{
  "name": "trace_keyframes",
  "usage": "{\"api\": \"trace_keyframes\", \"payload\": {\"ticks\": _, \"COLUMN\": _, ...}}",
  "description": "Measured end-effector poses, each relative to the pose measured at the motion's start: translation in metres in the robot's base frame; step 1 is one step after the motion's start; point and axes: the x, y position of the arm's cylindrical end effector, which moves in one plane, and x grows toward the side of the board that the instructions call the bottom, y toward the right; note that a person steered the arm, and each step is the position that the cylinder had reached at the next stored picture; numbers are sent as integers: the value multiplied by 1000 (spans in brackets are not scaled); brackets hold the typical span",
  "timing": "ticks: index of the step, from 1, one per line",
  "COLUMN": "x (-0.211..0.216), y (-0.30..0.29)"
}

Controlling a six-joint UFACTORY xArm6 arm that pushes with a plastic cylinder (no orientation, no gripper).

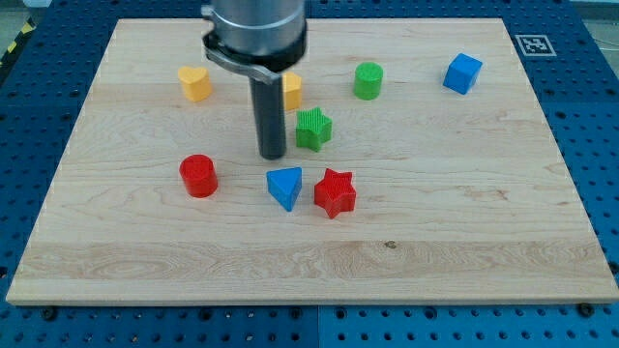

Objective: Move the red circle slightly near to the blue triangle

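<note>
Circle (198,176) lies left of triangle (285,186) — star (335,192) just right.

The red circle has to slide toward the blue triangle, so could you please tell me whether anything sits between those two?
Nothing visible does. The red circle lies to the view's left of the blue triangle, with only bare board between them. The red star sits on the triangle's far side, and my tip stands above the gap, toward the view's top.

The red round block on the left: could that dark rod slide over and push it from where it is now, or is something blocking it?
Probably yes. My tip sits up and to the view's right of the red circle, with only bare board between them. The blue triangle and green star lie off that path.
</note>
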Motion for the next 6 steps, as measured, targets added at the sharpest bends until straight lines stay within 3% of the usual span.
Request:
{"api": "trace_keyframes", "payload": {"ticks": 2, "x": -15, "y": -112}}
{"api": "trace_keyframes", "payload": {"ticks": 3, "x": 10, "y": -124}}
{"api": "trace_keyframes", "payload": {"ticks": 5, "x": 53, "y": -82}}
{"api": "trace_keyframes", "payload": {"ticks": 6, "x": 55, "y": -90}}
